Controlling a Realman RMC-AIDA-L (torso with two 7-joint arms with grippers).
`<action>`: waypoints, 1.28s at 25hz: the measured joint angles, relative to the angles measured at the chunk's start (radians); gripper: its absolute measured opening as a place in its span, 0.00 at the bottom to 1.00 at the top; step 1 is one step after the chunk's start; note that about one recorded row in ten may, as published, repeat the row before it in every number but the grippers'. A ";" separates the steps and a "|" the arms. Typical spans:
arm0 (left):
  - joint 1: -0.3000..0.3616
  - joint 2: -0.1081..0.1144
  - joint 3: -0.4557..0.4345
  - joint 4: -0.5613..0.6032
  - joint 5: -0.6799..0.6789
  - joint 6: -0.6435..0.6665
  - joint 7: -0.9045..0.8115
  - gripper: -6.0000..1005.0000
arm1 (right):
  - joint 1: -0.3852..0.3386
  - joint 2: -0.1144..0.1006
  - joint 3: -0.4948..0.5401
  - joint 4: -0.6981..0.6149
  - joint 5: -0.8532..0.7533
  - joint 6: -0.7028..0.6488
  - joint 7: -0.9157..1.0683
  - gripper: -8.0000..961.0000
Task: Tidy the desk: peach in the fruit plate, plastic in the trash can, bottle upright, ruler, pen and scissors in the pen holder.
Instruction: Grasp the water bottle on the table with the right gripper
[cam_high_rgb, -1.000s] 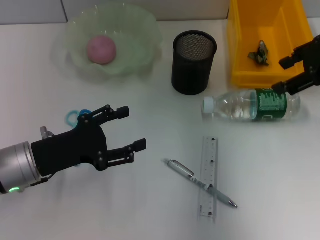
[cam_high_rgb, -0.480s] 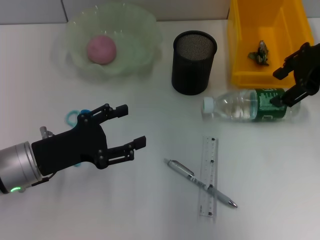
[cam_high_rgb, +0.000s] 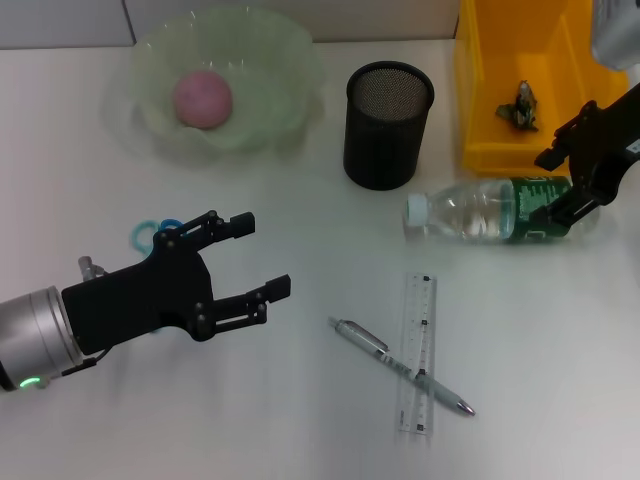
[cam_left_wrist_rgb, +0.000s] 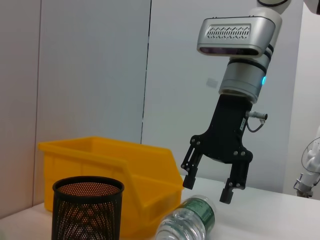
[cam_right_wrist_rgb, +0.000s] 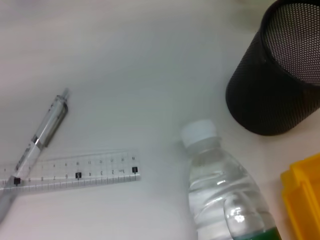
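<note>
The clear bottle (cam_high_rgb: 480, 212) with a green label lies on its side, cap toward the black mesh pen holder (cam_high_rgb: 388, 125). My right gripper (cam_high_rgb: 545, 187) hangs open just over the label end, its fingers astride the bottle (cam_left_wrist_rgb: 187, 222) without touching it, as the left wrist view shows (cam_left_wrist_rgb: 207, 191). The pink peach (cam_high_rgb: 203, 98) sits in the green fruit plate (cam_high_rgb: 290, 60). Crumpled plastic (cam_high_rgb: 520, 105) lies in the yellow bin (cam_high_rgb: 480, 90). A pen (cam_high_rgb: 400, 366) lies across the clear ruler (cam_high_rgb: 418, 330). My left gripper (cam_high_rgb: 268, 255) is open and empty; blue scissors handles (cam_high_rgb: 150, 233) peek out behind it.
The yellow bin (cam_right_wrist_rgb: 305, 200) stands right behind the bottle (cam_right_wrist_rgb: 222, 190), and the pen holder (cam_right_wrist_rgb: 280, 75) is close to its cap. Ruler (cam_right_wrist_rgb: 70, 172) and pen (cam_right_wrist_rgb: 37, 140) lie on the white desk in front of the bottle.
My right gripper has moved down and toward the bottle's label end, turning so its fingers straddle it. The left arm and all objects stay put.
</note>
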 joint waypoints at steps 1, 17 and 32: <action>0.001 0.000 0.000 0.000 0.000 0.000 0.000 0.84 | 0.000 0.000 0.000 0.000 0.000 0.000 0.000 0.79; 0.004 0.005 0.008 0.000 0.001 0.004 0.000 0.84 | 0.000 0.042 -0.023 -0.008 -0.059 0.055 -0.010 0.79; 0.006 0.008 0.009 0.000 0.002 0.008 0.001 0.84 | -0.008 0.072 -0.074 0.009 -0.104 0.137 -0.014 0.79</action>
